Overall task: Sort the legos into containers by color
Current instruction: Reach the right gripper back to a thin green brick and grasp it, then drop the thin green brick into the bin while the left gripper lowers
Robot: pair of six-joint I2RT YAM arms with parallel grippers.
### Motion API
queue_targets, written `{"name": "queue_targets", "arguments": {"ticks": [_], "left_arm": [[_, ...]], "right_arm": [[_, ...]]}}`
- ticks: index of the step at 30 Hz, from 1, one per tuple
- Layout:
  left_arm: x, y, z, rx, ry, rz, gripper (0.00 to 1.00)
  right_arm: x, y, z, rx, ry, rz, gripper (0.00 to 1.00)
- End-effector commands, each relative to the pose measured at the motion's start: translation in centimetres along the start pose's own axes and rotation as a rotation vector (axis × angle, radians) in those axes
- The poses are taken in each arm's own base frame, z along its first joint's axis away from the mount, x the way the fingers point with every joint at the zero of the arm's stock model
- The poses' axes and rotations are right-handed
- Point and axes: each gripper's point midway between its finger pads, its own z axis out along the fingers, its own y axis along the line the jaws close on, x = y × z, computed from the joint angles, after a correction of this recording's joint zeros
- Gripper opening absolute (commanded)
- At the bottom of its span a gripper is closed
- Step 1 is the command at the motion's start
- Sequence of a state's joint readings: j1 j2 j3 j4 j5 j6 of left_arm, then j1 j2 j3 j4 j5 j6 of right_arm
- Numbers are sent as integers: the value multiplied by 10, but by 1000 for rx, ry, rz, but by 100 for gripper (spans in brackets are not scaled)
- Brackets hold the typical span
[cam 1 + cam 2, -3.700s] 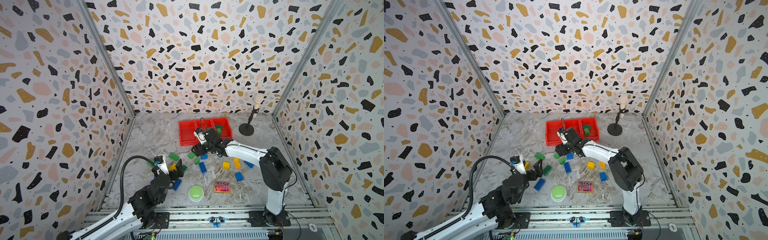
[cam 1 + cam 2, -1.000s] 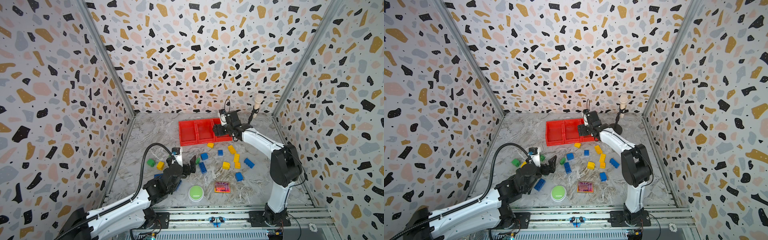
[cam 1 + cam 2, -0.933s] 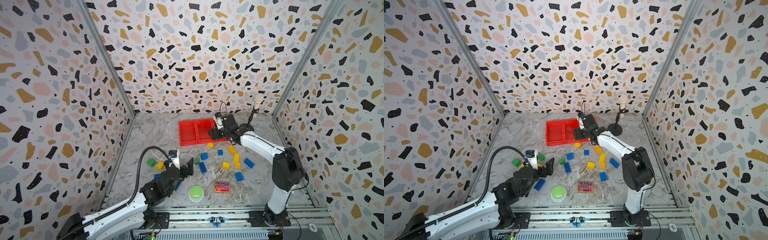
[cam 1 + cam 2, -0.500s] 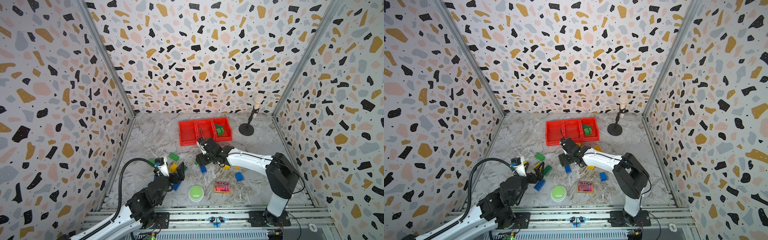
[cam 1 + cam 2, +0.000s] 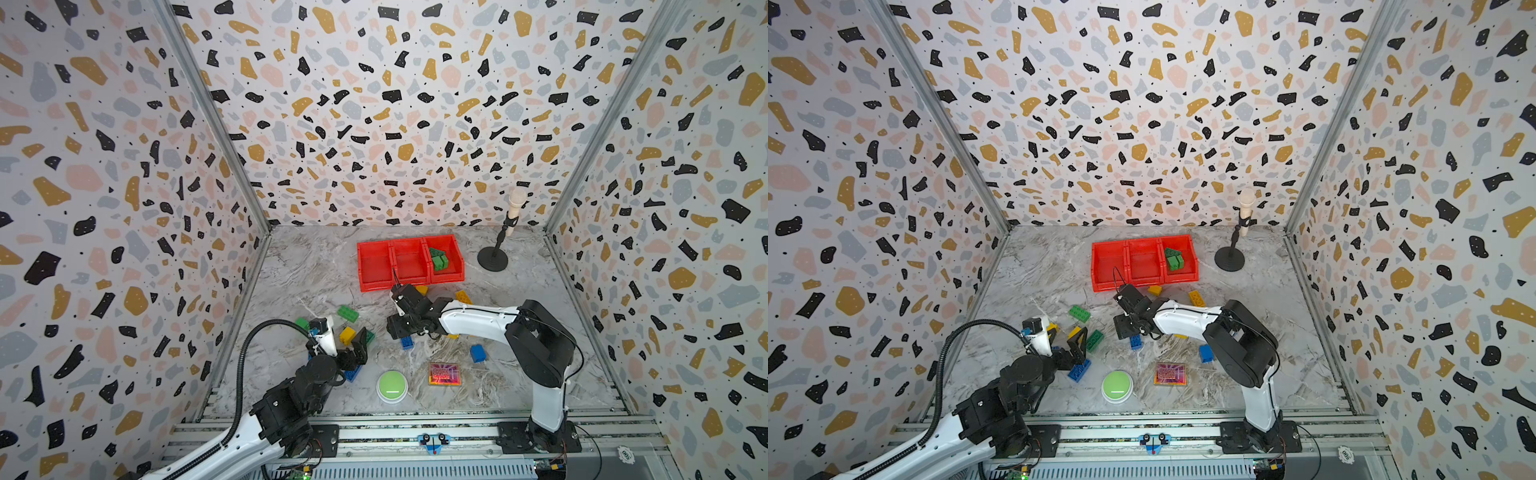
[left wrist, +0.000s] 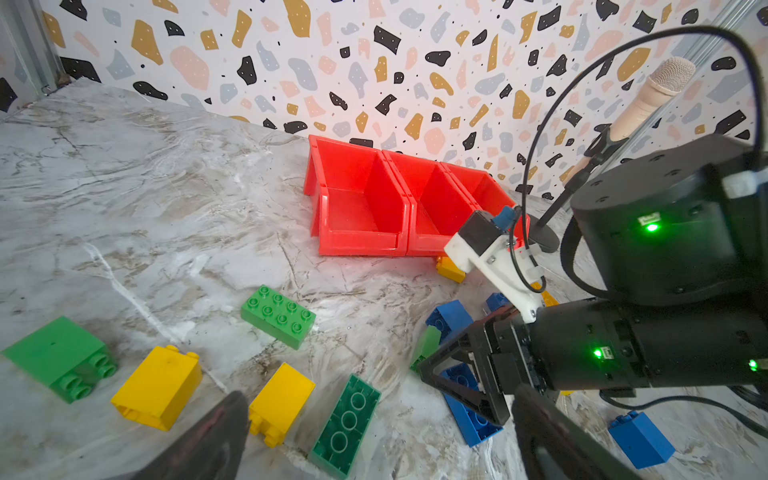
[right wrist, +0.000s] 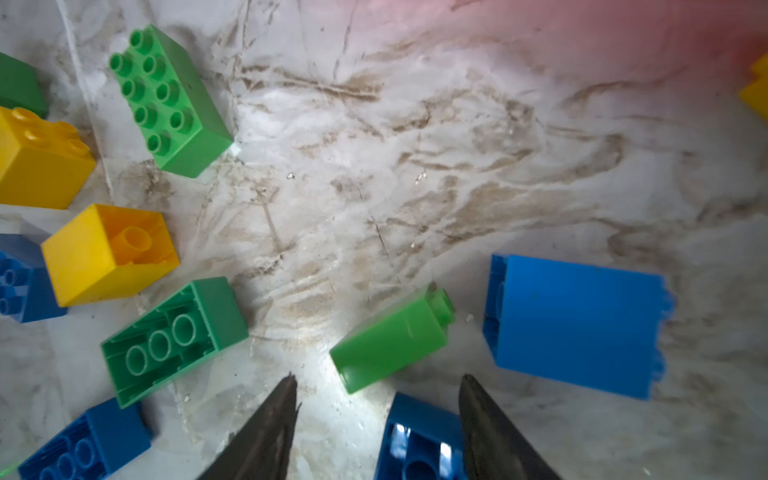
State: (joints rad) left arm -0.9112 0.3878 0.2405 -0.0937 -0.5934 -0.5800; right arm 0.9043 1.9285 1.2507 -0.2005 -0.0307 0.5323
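While most of the sorting is yet to be done, the marbled worktop (image 5: 291,270) carries more than a dozen loose legos (image 5: 478,353), scattered around both pincers. Beyond the right pincer (image 7: 378,382) stand the containers (image 5: 374,286), three red bins in a row, and they hold the only finished work. A few green bricks (image 5: 438,259) sit in the end bin, the one farthest from the left pincer (image 6: 380,415). The middle bin and the bin at the other end look empty, so green is begun and blue and yellow are not.

The left pincer hangs low, its jaws spread wide with nothing between them. Just ahead of it lie an upturned green oblong brick (image 6: 345,419) and yellow bricks (image 6: 282,399). Farther out is a studded green oblong brick (image 6: 278,316).

The right pincer hovers close over the worktop, jaws part-way apart and released, clamping nothing the wrist view shows. A blue brick (image 7: 419,436) lies between its fingers, close by one of them; whether it touches cannot be told. Smallest of all, a slim green brick (image 7: 390,336) lies on its side just past the fingertips. Judging by where the jaws point, it is the likely next pick.
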Motion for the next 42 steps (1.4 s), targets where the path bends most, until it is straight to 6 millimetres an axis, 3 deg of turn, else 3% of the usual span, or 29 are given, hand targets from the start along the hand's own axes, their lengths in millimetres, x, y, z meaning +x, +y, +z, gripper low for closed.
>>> {"name": "queue_targets", "arguments": {"ticks": [1, 17, 25, 30, 35, 39, 42], "left_arm": [[-2, 2, 0, -7, -21, 0, 100], [0, 7, -1, -26, -24, -5, 100], [0, 6, 1, -29, -24, -3, 100], [-2, 3, 4, -28, -27, 5, 100], [-11, -7, 11, -33, -29, 42, 100], [-17, -23, 23, -34, -3, 80, 100], [-23, -39, 35, -27, 16, 98, 100]], "right_arm": [[-15, 10, -5, -25, -29, 10, 62], [-18, 10, 20, -14, -1, -10, 52], [-21, 5, 20, 6, 1, -26, 30], [-33, 1, 6, 15, -30, -33, 22], [-57, -10, -23, 10, -100, -28, 17], [-85, -35, -56, 39, -184, -15, 17], [-109, -72, -78, 91, -247, 14, 17]]}}
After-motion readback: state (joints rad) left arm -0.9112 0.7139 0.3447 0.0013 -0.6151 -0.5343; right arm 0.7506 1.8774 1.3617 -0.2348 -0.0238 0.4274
